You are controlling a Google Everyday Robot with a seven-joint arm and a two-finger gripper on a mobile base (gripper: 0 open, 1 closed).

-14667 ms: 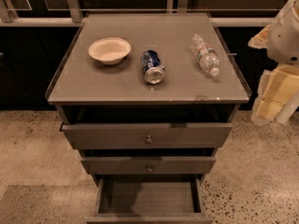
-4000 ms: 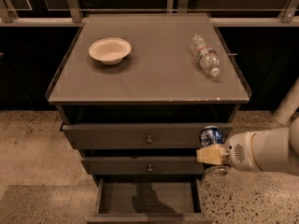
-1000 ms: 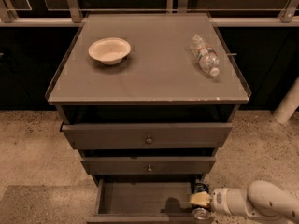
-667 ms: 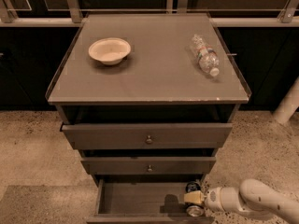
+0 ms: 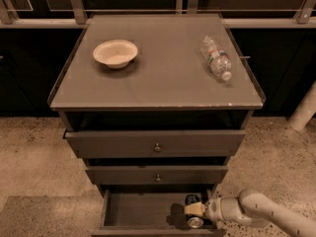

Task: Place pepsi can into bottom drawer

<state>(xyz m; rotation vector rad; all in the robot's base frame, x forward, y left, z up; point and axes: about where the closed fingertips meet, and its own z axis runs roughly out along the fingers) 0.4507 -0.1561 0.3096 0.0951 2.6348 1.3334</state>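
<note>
The bottom drawer [image 5: 140, 210] is pulled open at the foot of the cabinet, with a plain dark inside. My gripper [image 5: 194, 210] reaches into its right end from the right, with the pale arm [image 5: 256, 212] stretched low over the floor. The fingers are shut on the pepsi can [image 5: 194, 221]. The can lies across the gripper, one dark end toward the back and one silver end toward the drawer's front. It is inside the drawer's outline, at or just above the drawer floor.
A cream bowl [image 5: 115, 53] and a clear water bottle [image 5: 216, 58] lie on the cabinet top [image 5: 163, 83]. The top drawer [image 5: 157, 143] and middle drawer [image 5: 157, 174] stand slightly open above the gripper. A pale post [image 5: 303, 107] stands at the right on the speckled floor.
The can has gone from the cabinet top into my gripper and down past the upper drawers. In the last second the gripper has moved left, further into the bottom drawer.
</note>
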